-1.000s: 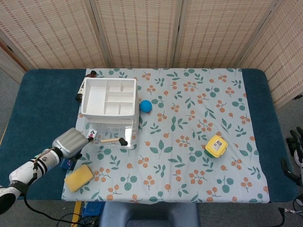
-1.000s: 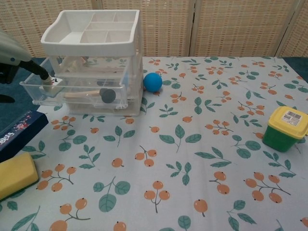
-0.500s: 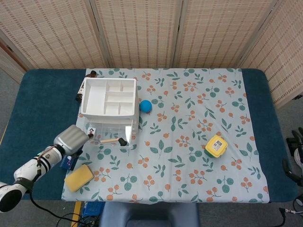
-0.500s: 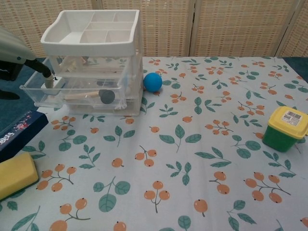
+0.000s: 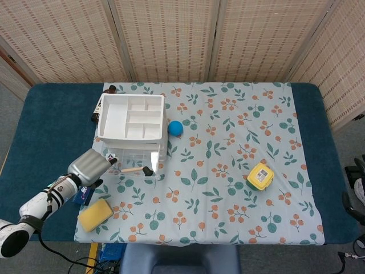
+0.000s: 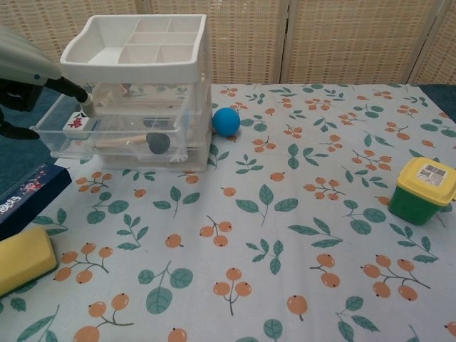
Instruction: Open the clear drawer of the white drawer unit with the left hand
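My left hand point(image 5: 89, 166) is hovering at the front left corner of the clear drawer point(image 6: 117, 135), one dark fingertip point(image 6: 80, 95) reaching over its rim (whether it is actually gripping the rim I cannot tell). The drawer is sitting pulled partway out of the white drawer unit point(image 5: 133, 123), a small mallet point(image 6: 146, 141) lying inside. A blue ball point(image 5: 175, 128) is resting just beside the unit on the worktop point(image 5: 51, 114).
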Robot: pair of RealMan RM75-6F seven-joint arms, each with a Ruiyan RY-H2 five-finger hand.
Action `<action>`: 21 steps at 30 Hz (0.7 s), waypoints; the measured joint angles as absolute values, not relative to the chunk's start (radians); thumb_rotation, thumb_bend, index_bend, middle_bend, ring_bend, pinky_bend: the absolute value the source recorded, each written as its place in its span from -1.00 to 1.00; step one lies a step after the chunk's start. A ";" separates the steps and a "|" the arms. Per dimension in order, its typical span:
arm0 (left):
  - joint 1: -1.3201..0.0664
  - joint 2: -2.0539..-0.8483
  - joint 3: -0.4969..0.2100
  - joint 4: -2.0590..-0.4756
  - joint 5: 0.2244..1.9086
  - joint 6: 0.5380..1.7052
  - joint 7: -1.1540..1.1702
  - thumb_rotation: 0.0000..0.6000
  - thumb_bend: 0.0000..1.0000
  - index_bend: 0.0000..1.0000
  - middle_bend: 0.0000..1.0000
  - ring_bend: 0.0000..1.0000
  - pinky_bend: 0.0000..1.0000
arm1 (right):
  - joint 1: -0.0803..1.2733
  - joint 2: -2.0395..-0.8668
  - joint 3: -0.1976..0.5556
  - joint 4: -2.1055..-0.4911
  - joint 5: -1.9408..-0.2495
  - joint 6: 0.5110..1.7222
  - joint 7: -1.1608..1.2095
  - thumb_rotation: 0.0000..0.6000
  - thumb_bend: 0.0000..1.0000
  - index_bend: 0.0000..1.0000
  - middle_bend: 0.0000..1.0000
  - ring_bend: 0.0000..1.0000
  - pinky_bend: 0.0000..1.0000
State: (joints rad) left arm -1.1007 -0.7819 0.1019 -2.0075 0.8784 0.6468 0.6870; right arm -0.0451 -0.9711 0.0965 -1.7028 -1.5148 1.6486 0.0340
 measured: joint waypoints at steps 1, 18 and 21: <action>-1.101 -0.778 0.106 -2.010 0.878 0.646 0.689 1.00 -0.27 -0.57 0.95 1.00 1.00 | -0.044 -0.972 0.097 -1.702 -1.515 1.647 0.035 1.00 -0.09 -1.00 -1.00 -1.00 -1.00; -1.143 -0.806 0.142 -2.003 0.830 0.625 0.713 1.00 -0.27 -0.50 0.95 1.00 1.00 | -0.050 -0.974 0.095 -1.697 -1.512 1.651 0.041 1.00 -0.09 -1.00 -1.00 -1.00 -1.00; -1.156 -0.817 0.143 -1.995 0.814 0.631 0.718 1.00 -0.27 -0.52 0.95 1.00 1.00 | -0.053 -0.973 0.095 -1.697 -1.511 1.654 0.041 1.00 -0.09 -1.00 -1.00 -1.00 -1.00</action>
State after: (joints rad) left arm -1.1560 -0.8170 0.1428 -1.9946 0.8138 0.6309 0.7181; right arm -0.0527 -0.9732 0.0949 -1.6968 -1.5108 1.6538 0.0413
